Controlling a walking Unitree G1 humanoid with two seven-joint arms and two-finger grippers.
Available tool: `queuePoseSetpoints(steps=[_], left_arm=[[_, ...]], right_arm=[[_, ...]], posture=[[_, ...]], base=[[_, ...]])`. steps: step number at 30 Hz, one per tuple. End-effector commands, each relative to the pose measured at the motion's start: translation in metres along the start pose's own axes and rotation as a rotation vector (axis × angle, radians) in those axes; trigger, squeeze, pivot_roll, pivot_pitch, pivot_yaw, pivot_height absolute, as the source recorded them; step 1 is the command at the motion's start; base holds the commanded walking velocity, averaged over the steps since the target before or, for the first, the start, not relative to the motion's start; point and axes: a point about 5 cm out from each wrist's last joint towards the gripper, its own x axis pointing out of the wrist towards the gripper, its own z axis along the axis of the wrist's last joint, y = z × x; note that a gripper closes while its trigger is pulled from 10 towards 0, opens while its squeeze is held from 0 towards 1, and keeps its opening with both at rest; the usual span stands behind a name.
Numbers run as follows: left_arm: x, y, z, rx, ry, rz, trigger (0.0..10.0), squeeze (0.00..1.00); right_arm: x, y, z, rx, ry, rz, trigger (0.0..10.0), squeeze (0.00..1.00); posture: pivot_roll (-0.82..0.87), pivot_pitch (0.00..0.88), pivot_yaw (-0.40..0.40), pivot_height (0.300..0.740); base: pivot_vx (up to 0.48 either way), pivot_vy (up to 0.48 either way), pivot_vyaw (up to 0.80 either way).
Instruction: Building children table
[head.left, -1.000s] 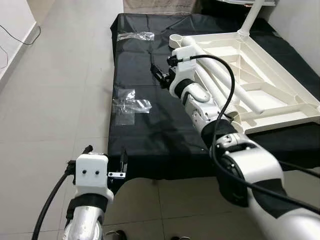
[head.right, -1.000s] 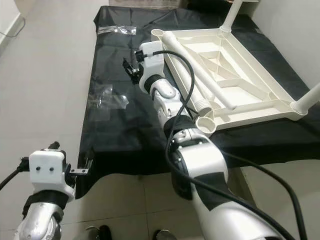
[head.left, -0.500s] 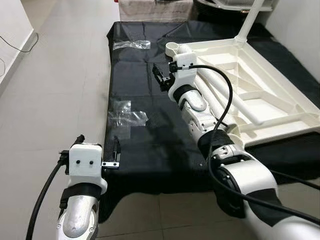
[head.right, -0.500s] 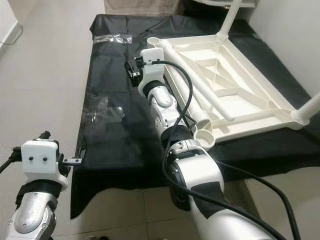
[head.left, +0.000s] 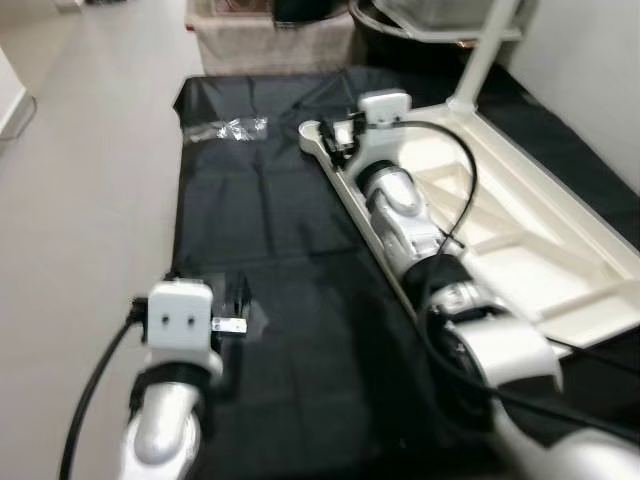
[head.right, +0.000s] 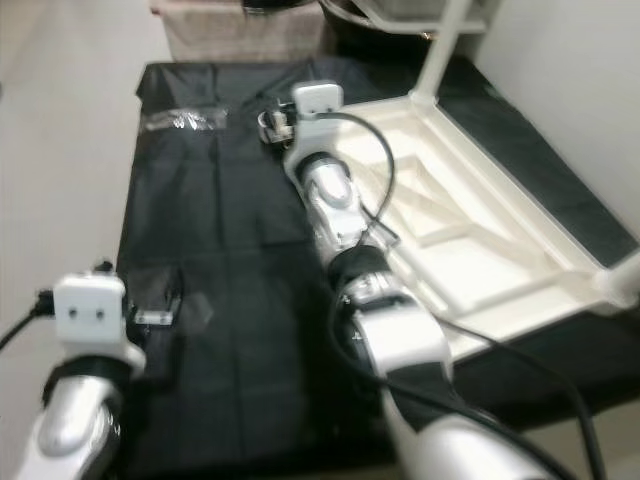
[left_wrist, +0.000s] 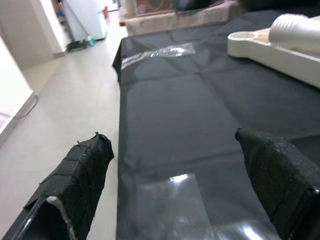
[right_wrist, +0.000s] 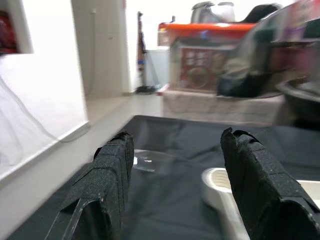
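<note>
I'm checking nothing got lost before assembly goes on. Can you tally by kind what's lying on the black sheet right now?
Upside-down white table top: 1
White table legs standing in their corner sockets: 2
Loose white table leg: 1
Clear plastic bags: 2, one far, one under the left gripper
Total: 6

A big black sheet (head.left: 280, 250) covers a table (head.left: 80, 200). A white table top (head.left: 510, 230) lies upside down on it. Two clear plastic bags (head.left: 225, 128) (left_wrist: 172, 210) lie on it too.
</note>
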Motion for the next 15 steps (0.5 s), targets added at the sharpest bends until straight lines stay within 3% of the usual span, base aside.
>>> queuePoseSetpoints(steps=[1,4,5,6,8,11,15], left_arm=[[-0.004,0.0,-0.003,-0.003,0.023,0.003,10.0,0.0],[-0.005,-0.001,-0.005,-0.007,0.032,-0.002,10.0,0.0],[-0.007,-0.003,-0.008,-0.017,0.051,-0.011,10.0,0.0],[-0.007,-0.003,-0.008,-0.017,0.051,-0.011,10.0,0.0],[-0.013,-0.007,-0.015,-0.038,0.093,-0.04,10.0,0.0],[-0.024,-0.018,-0.027,-0.124,0.194,-0.138,10.0,0.0],[-0.037,-0.033,-0.033,-0.188,0.26,-0.257,10.0,0.0]], right_arm=[[-0.002,-0.007,-0.004,0.001,0.022,-0.02,10.0,0.0],[0.001,-0.005,-0.004,0.003,0.064,-0.001,10.0,0.0],[0.002,-0.001,-0.012,-0.019,0.173,0.032,10.0,0.0],[0.002,-0.001,-0.012,-0.019,0.173,0.032,10.0,0.0],[0.002,0.001,-0.021,-0.042,0.311,0.062,10.0,0.0],[0.002,0.002,-0.024,-0.022,0.395,0.061,10.0,0.0],[0.002,0.005,-0.027,-0.017,0.459,0.072,10.0,0.0]], posture=[[0.01,0.157,-0.076,0.74],[0.01,0.159,-0.078,0.74],[0.01,0.16,-0.08,0.74],[0.01,0.16,-0.08,0.74],[0.01,0.165,-0.083,0.74],[0.0,0.174,-0.086,0.74],[0.0,0.192,-0.098,0.74]], base=[[0.0,0.0,0.0],[0.0,0.0,0.0],[0.0,0.0,0.0],[0.0,0.0,0.0],[0.0,0.0,0.0],[0.0,0.0,0.0],[0.0,0.0,0.0]])
